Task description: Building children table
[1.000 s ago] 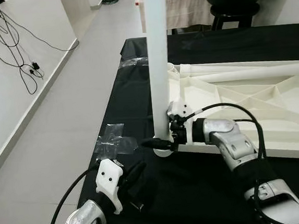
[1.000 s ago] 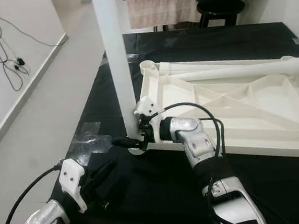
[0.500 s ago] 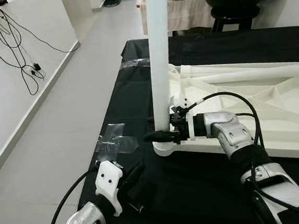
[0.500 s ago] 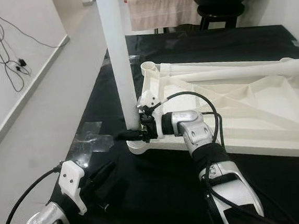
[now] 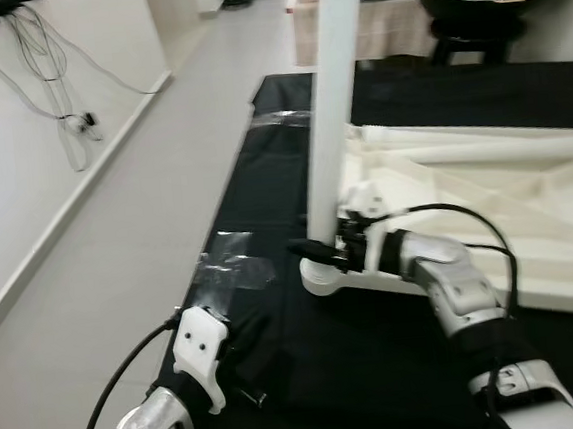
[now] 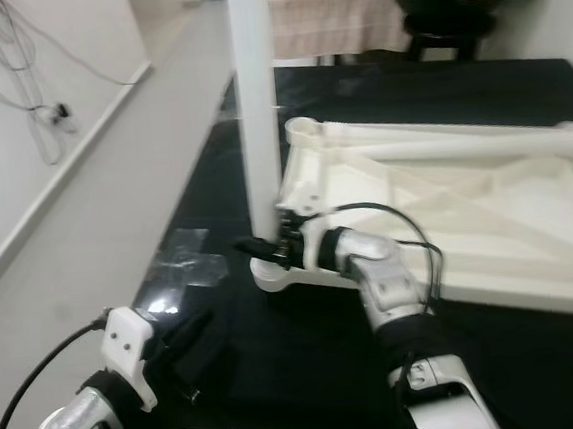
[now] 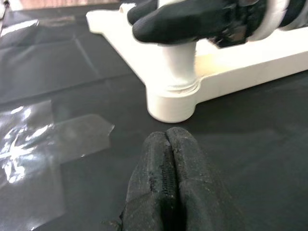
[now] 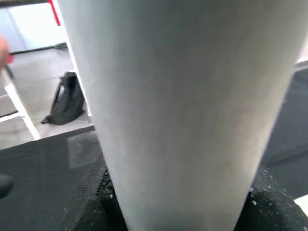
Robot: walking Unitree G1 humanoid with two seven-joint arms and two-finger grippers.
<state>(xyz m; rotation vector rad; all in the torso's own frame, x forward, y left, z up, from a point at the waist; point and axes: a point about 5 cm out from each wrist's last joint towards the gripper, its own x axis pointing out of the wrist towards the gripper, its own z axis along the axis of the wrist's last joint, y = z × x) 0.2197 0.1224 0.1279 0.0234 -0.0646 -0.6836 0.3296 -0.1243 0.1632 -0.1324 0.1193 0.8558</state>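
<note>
Risk noted: the white leg (image 5: 335, 100) is standing upright in the corner socket (image 7: 171, 98) of the inverted tabletop (image 6: 487, 207); if seating is incomplete, releasing or side-loading could be tipping it over. The right gripper (image 5: 322, 253) is pinching the leg just above the socket. The left gripper (image 7: 166, 180), fingers pressed together, is held just above the black cloth (image 5: 263, 176) near the socket, apart from it.
</note>
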